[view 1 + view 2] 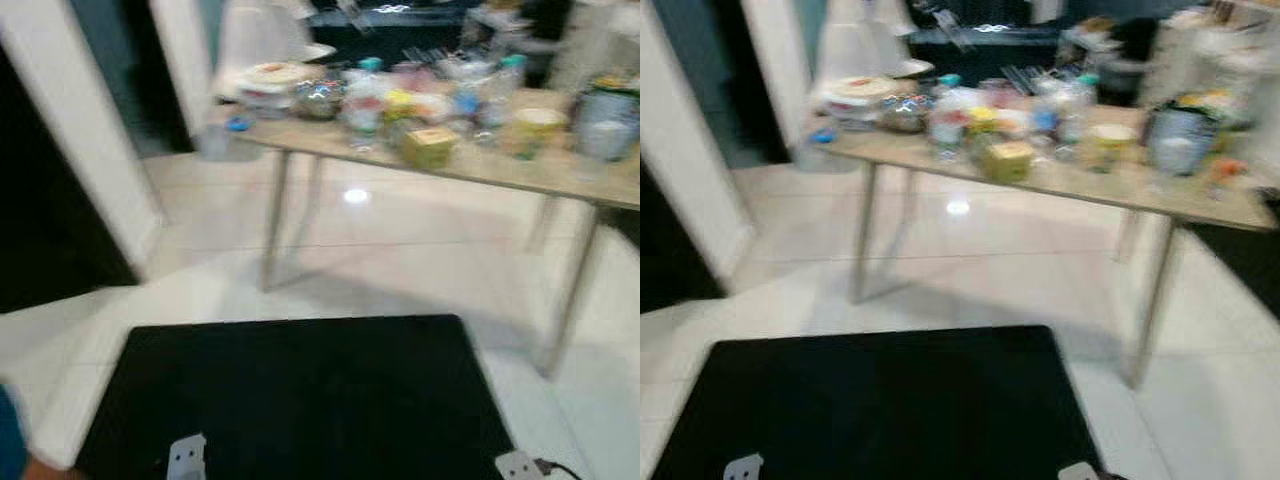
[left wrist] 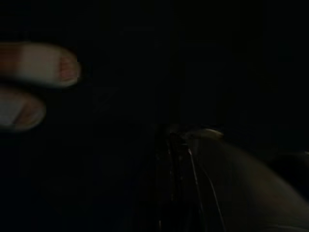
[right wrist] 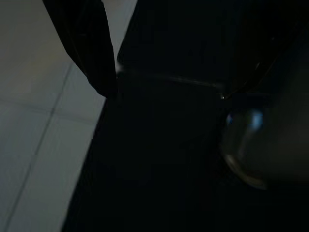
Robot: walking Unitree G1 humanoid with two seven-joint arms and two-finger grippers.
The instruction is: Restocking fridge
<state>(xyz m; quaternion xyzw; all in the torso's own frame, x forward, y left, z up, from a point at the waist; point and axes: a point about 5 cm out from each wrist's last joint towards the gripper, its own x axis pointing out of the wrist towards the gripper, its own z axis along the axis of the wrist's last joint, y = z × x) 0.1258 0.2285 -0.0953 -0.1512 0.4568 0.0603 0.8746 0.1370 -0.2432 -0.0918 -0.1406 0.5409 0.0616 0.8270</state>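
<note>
A long table [image 1: 500,165] on thin legs stands ahead, crowded with blurred groceries. Among them are a yellow-green box [image 1: 428,145], a stack of lidded tubs [image 1: 270,82], a teal-capped bottle [image 1: 510,75] and a large grey-blue container [image 1: 605,120]. In the right wrist view my right gripper [image 3: 166,94] hangs open over white floor tiles beside a dark body, holding nothing. The left wrist view is almost black, with two pale fingertips [image 2: 43,65] of a person at its edge.
A flat black panel [image 1: 300,400] spans the bottom of the head views, close to me. A white door frame [image 1: 85,150] and a dark opening [image 1: 40,240] lie to the left. Glossy white floor [image 1: 400,250] runs under the table. A blue sleeve [image 1: 8,440] shows at lower left.
</note>
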